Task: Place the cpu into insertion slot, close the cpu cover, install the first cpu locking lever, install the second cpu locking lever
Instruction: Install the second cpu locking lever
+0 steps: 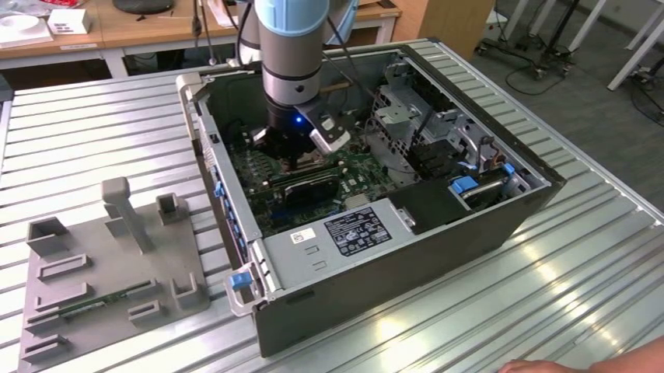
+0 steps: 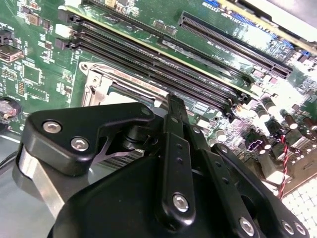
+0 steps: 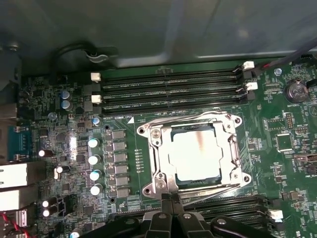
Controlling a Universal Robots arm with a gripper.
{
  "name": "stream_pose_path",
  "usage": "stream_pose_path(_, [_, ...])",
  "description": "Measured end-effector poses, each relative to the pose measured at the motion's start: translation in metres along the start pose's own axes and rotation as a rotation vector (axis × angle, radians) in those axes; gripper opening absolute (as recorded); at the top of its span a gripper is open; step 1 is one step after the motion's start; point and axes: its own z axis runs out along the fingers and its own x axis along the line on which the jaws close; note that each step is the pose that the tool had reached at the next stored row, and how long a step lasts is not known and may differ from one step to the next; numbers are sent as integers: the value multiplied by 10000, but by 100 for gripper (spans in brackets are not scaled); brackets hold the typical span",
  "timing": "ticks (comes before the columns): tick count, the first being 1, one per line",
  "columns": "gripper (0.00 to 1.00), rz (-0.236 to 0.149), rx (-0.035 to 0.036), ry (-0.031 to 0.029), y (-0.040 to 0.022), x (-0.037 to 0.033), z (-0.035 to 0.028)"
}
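— Where's the cpu [image 3: 198, 153] sitting?

— In the first wrist view you see it seated in the insertion slot [image 3: 161, 148], the cpu cover [image 3: 233, 151] down around it, at 12 o'clock from the gripper [image 3: 171, 201].

— And the fingers [image 3: 166, 199]?

— Clenched together, gripping nothing, at the cover's edge.

— Count?

— One cpu, one cover, one slot.

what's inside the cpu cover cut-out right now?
In the first wrist view the cpu shows through the cpu cover, its silver top filling the square opening. The cover's frame lies over the chip's edges, so the insertion slot beneath is hidden. The tool sits at the frame's edge.
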Motion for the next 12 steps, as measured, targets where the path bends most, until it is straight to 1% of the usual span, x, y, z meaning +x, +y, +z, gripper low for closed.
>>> stream_pose_path(5, [11,0,1,0,-10,35,30])
stream_pose_path(9, [11,-1,0,0,-12,42,39])
stream_pose_path(12, [11,2,-32,4,-14,48,49])
